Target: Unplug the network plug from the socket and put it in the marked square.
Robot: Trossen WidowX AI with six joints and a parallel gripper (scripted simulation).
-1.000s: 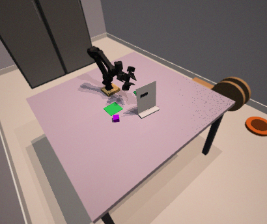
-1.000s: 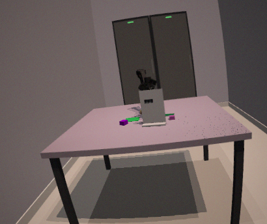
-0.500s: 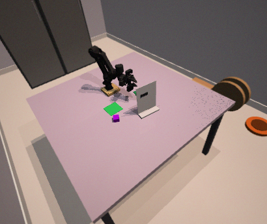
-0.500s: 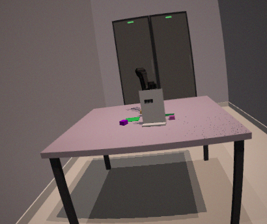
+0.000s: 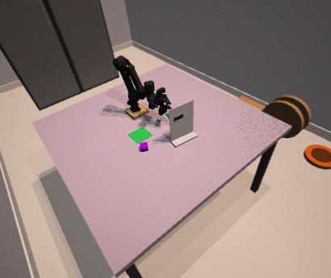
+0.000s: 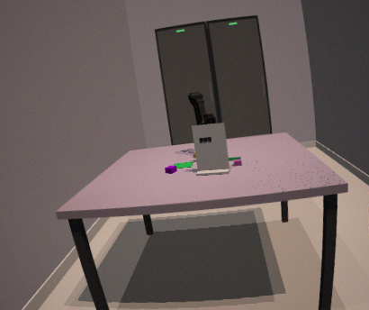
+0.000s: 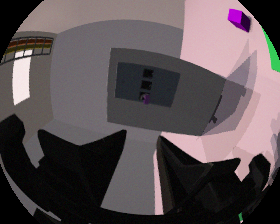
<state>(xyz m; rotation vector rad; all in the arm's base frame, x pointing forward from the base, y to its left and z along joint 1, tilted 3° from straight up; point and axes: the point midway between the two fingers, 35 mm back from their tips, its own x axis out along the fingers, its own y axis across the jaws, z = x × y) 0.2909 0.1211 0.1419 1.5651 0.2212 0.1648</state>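
Note:
The plug [image 7: 146, 99] is a small purple piece in an end one of three dark sockets side by side on the upright panel [image 5: 187, 126] [image 6: 216, 154] [image 7: 201, 102]; its tab is too small to make out. My gripper [image 5: 167, 106] [image 7: 142, 137] is partly open and empty, facing the panel's socket side. In the wrist view the plug shows above the gap between the fingertips, apart from them. In the exterior view the panel hides the fingers. A green square [image 5: 140, 135] [image 6: 184, 166] [image 7: 274, 56] lies flat on the table beside the panel.
A purple block [image 5: 144, 147] [image 6: 170, 169] [image 7: 238, 20] lies near the green square. A pink block [image 6: 238, 162] lies on the panel's other side, near a second green patch [image 5: 167, 115] [image 6: 234, 159]. The panel stands on a white foot [image 5: 185, 139] [image 6: 212, 172].

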